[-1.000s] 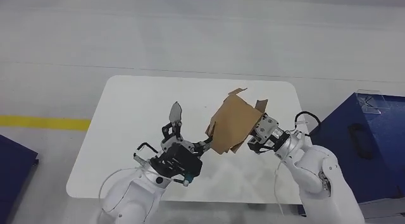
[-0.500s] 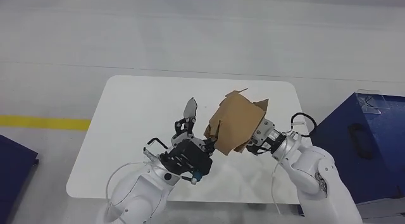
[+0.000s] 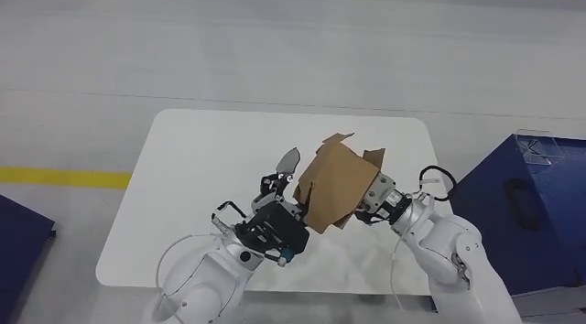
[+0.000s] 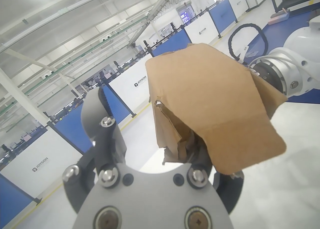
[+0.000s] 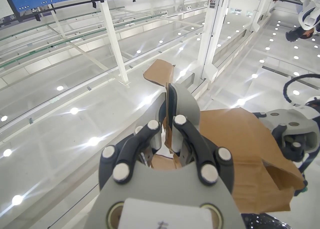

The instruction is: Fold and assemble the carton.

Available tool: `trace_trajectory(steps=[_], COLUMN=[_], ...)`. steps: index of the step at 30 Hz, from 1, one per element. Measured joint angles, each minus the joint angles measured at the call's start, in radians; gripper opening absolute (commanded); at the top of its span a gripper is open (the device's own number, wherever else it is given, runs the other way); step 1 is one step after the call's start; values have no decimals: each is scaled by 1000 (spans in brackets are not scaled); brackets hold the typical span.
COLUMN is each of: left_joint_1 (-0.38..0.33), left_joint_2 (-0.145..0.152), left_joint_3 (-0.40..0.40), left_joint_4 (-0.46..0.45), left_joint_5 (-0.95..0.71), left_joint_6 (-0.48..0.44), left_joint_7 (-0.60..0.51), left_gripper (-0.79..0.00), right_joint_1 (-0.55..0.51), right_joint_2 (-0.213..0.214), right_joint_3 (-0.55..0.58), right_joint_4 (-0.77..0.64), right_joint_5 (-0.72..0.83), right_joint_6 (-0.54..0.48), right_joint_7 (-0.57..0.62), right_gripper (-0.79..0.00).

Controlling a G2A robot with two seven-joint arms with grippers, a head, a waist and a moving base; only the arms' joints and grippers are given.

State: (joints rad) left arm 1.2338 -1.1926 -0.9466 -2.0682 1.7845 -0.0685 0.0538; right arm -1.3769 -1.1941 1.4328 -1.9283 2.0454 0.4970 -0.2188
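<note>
The left pincer [image 3: 297, 178] gapes wide, one finger free and the other tucked under a flap of the brown corrugated carton [image 3: 337, 182], which hangs half-folded above the white surface [image 3: 201, 187]. It looks light and stiff but easily creased, with ragged edges, so panel edges seem the best hold. The right pincer [image 5: 168, 112] is clamped on a flap.

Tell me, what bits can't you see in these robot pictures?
- Left wrist view: one finger of the left gripper, behind a flap of the carton.
- Right wrist view: the carton's near part, behind the body of the right gripper.
- Top view: the carton's underside, covered by its own top panel.
</note>
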Motion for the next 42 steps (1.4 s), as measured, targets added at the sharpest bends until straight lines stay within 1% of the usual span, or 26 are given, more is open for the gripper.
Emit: trace_trajectory(steps=[2, 4, 5, 7, 8, 9, 21, 23, 25, 27, 29, 31, 34, 37, 40, 42], left_joint_1=[3, 6, 8, 12, 13, 14, 18, 22, 33, 42, 47, 37, 25, 7, -30, -45], left_joint_2=[-2, -4, -5, -7, -8, -8, -11, -11, -11, -13, -18, -25, -31, -38, -41, -40], left_joint_3=[-4, -9, -12, -17, -19, -21, -29, -31, -48, -71, -101, -131, -159, -174, -183, -186], left_joint_4=[-1, -1, -1, -1, 0, 0, -4, -8, -28, -43, -45, -50, -29, 8, 50, 53], left_joint_5=[-6, -12, -14, -21, -26, -29, -39, -39, -80, -161, -309, -492, -714, -929, -1077, -1080], left_joint_6=[4, 7, 8, 9, 9, 8, 5, -9, -34, -44, -48, -40, -37, -29, -26, -24], left_joint_7=[-5, -9, -10, -13, -12, -12, -5, -20, -72, -129, -222, -295, -375, -459, -533, -538], left_gripper=[-603, -763, -785, -785, -785, -785, -785, -785, -785, -785, -785, -785, -785, -785, -785, -785], right_joint_1=[-3, -6, -7, -8, -8, -8, -9, -4, 7, 18, 30, 34, 40, 38, 36, 36], right_joint_2=[-1, -2, -2, -2, -2, -2, -2, 0, 3, 6, 12, 20, 30, 35, 35, 35], right_joint_3=[-4, -7, -7, -9, -10, -10, -9, 5, 34, 63, 103, 145, 218, 270, 275, 274], right_joint_4=[-1, -2, -2, -3, -3, -3, -2, 10, 40, 72, 100, 117, 125, 101, 97, 98], right_joint_5=[-15, -23, -27, -40, -42, -43, -43, -82, -156, -201, -238, -263, -261, -236, -231, -232], right_joint_6=[-10, -19, -24, -29, -29, -29, -30, -39, -58, -62, -39, 20, 95, 120, 120, 119], right_joint_7=[18, 35, 40, 49, 50, 50, 50, 61, 98, 137, 182, 233, 311, 386, 397, 394], right_gripper=[-785, -785, -785, -785, -770, 0, 0, 0, 0, 0, 0, 0, 0, 0, 0, 0])
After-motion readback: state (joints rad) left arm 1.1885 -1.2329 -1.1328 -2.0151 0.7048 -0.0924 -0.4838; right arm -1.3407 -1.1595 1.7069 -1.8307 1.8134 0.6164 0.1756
